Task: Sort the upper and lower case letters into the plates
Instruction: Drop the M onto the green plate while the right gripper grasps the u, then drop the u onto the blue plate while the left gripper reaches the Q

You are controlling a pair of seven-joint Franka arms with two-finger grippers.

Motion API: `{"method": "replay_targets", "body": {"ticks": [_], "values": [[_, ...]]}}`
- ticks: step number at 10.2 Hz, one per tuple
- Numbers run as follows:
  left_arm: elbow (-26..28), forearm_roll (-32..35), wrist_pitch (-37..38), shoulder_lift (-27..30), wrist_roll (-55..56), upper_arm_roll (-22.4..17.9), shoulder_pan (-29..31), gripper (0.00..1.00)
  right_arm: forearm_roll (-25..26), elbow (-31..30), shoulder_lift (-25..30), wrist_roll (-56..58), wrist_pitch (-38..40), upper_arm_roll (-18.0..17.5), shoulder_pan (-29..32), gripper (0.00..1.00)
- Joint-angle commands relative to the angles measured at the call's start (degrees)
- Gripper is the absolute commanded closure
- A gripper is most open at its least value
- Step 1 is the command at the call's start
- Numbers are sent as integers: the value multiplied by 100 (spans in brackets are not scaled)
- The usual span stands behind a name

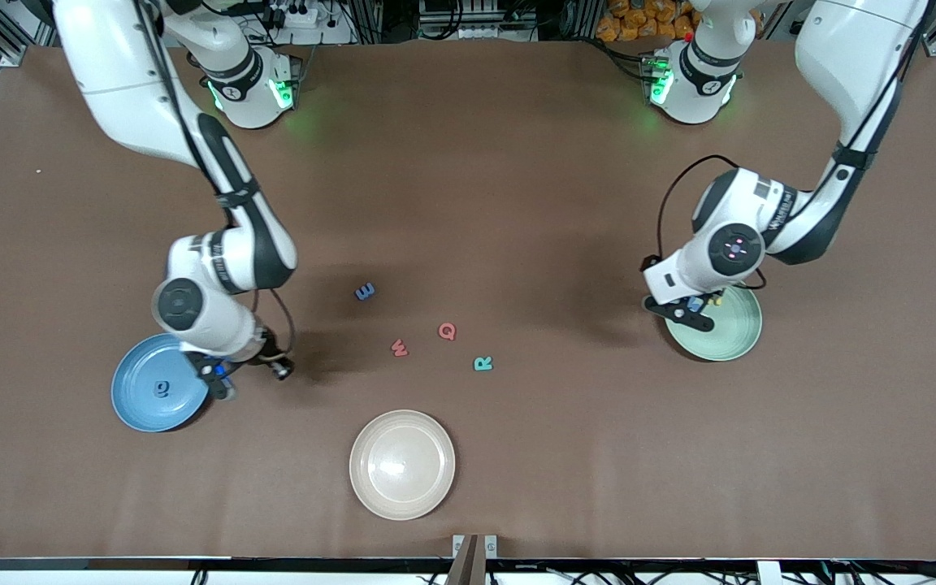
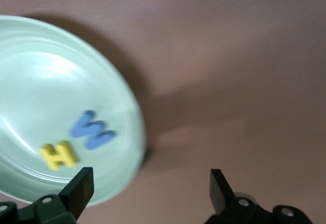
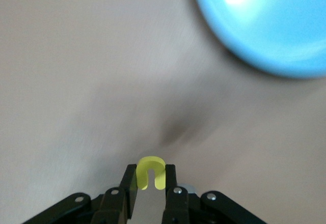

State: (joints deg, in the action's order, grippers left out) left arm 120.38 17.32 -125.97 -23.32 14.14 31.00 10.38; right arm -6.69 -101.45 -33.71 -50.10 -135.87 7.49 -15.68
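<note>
Right wrist view shows the right gripper (image 3: 151, 179) with jaws holding a yellow letter (image 3: 151, 172) beside the blue plate (image 3: 285, 35); it should release only above that plate. Left gripper (image 2: 147, 188), jaws wide, hovers at the green plate (image 2: 30, 71).

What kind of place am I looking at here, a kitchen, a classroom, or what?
Most likely a robotics lab: two arms are bolted along one edge of a brown-covered table, aluminium framing and cables edge it, and foam letters such as the red Q lie between the plates as test props.
</note>
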Motion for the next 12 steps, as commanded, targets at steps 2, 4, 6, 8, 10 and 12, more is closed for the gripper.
{"method": "replay_targets", "body": {"ticks": [2, 4, 6, 8, 10, 12], "values": [[-408, -253, -33, -313, 2244, 608, -219, 0, 19, 449, 111, 1218, 535, 585, 257, 100], [-1004, -484, -33, -663, 3711, 609, -938, 0, 45, 486, -29, 2019, 448, 693, 660, 100], [-2144, -484, -42, -1426, 5660, 609, -1510, 0, 10, 486, -83, 2084, 421, 693, 759, 36], [-3017, -484, -68, -2034, 7192, 504, -2090, 0, -34, 477, -83, 2066, 439, 684, 707, 0], [-3345, -580, -452, -2352, 8047, 363, -2286, 0, -34, 468, -92, 2075, 491, 684, 759, 0], [-3372, -642, -1399, -2641, 9127, 328, -2435, 0, -34, 451, -83, 2075, 509, 684, 785, 0]]}}
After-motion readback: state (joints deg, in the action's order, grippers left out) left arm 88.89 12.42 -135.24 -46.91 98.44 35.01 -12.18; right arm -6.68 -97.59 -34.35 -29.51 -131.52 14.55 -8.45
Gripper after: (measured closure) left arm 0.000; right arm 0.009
